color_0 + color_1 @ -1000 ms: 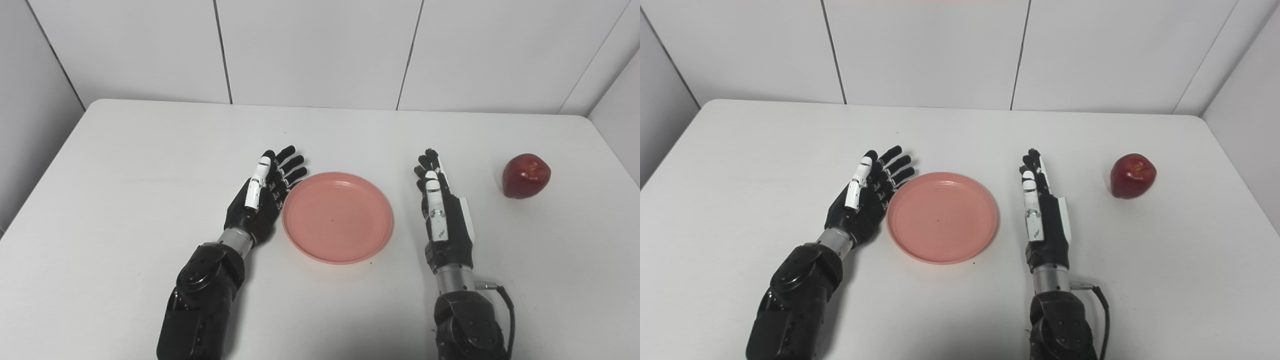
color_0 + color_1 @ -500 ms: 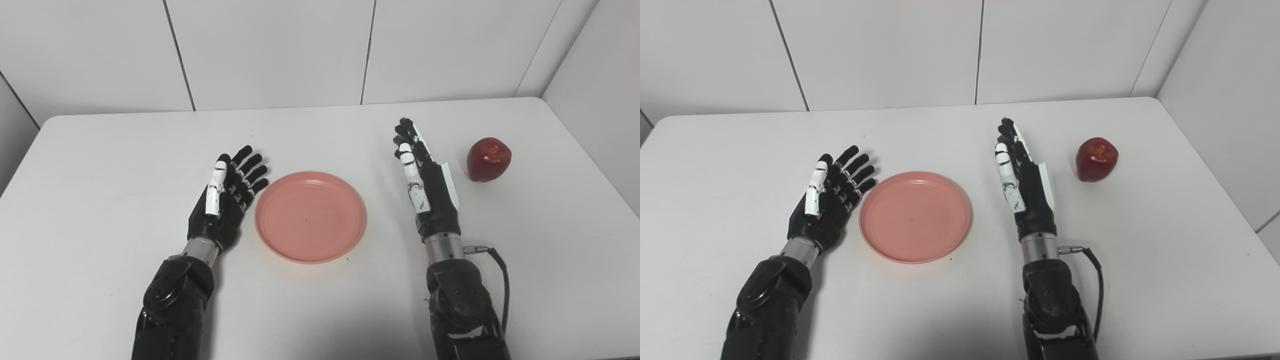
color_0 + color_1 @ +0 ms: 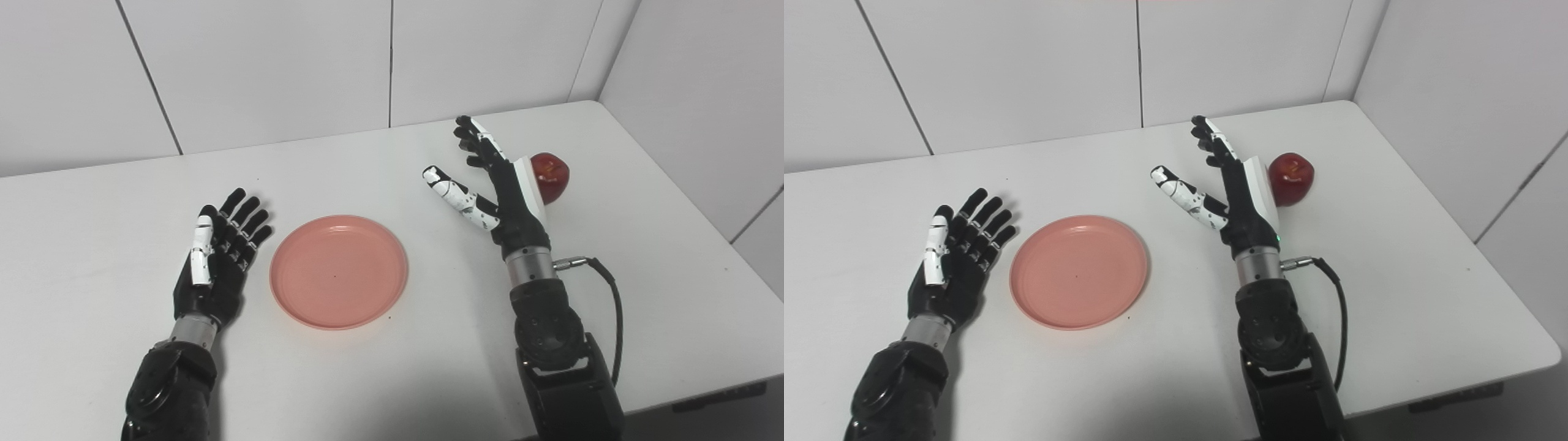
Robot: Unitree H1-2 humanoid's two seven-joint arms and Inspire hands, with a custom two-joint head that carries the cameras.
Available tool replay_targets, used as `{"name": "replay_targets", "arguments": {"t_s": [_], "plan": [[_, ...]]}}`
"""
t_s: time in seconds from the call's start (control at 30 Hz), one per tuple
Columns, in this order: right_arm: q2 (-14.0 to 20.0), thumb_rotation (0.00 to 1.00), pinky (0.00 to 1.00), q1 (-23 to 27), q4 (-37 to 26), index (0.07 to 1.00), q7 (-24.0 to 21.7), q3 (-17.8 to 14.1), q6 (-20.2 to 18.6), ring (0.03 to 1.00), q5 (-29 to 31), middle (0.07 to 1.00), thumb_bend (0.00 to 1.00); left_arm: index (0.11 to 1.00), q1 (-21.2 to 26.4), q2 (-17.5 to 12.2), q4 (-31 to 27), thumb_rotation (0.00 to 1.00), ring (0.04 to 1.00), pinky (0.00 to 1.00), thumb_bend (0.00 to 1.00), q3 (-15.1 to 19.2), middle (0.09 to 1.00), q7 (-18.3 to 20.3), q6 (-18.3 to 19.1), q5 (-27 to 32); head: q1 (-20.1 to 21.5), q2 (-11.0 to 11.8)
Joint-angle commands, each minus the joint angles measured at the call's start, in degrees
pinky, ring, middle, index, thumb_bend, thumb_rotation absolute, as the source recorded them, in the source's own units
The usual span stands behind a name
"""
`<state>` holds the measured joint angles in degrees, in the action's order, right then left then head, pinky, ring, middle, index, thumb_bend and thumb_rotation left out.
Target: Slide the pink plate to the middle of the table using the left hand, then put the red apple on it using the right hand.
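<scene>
A: Where is the pink plate (image 3: 339, 271) seen?

B: It is seen lying flat on the white surface (image 3: 104, 202), with nothing on it. The left hand (image 3: 217, 260) is laid just beside its left rim — palm up, fingers spread, nothing held. Whether the fingertips touch the rim cannot be told.

A: And the red apple (image 3: 1291, 178)?

B: It is found toward the far right of the surface, well apart from the plate. The right hand (image 3: 1234, 190) is raised just to the left of it, partly covering it in the left eye view. The hand is released — the thumb is swung wide toward the plate side, the fingers are stretched toward the wall, and nothing is grasped. Contact with the apple cannot be made out.

A: Anything else?

B: A black cable (image 3: 612, 306) is looped off the right wrist.
</scene>
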<state>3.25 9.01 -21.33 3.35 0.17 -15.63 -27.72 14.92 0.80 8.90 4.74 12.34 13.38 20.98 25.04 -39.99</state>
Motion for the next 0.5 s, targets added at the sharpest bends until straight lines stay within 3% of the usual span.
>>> {"name": "replay_targets", "arguments": {"t_s": [0.0, 0.17, 0.3, 0.47], "plan": [[0.91, 0.62, 0.81, 2.92, -3.23, 0.871, 0.31, -0.81, -0.94, 0.834, -1.10, 0.836, 0.86, 0.882, -0.30, -0.58, 2.19, 1.00, 0.894, 0.90, 0.36, 0.46, 0.899, -0.20, 0.33, -0.07, 0.35, 0.14], [3.50, 0.52, 0.78, 4.60, -5.36, 0.901, -0.65, -2.02, -3.31, 0.831, -3.90, 0.857, 0.88, 0.888, -0.06, -1.09, 3.88, 1.00, 0.893, 0.90, 0.37, 0.71, 0.901, 0.97, -0.90, 0.52, 0.95, 0.70], [6.32, 0.52, 0.79, 5.41, -6.84, 0.925, -2.11, -3.21, -6.23, 0.863, -7.10, 0.884, 0.92, 0.893, 0.13, -1.34, 5.03, 1.00, 0.897, 0.90, 0.37, 0.92, 0.906, 1.74, -1.76, 1.11, 1.20, 1.07], [8.99, 0.50, 0.81, 6.04, -6.43, 0.939, -2.04, -5.34, -7.04, 0.882, -8.32, 0.902, 0.94, 0.897, 0.22, -1.55, 5.88, 1.00, 0.902, 0.90, 0.37, 1.18, 0.910, 2.37, -2.48, 1.45, 1.62, 1.38]]}}
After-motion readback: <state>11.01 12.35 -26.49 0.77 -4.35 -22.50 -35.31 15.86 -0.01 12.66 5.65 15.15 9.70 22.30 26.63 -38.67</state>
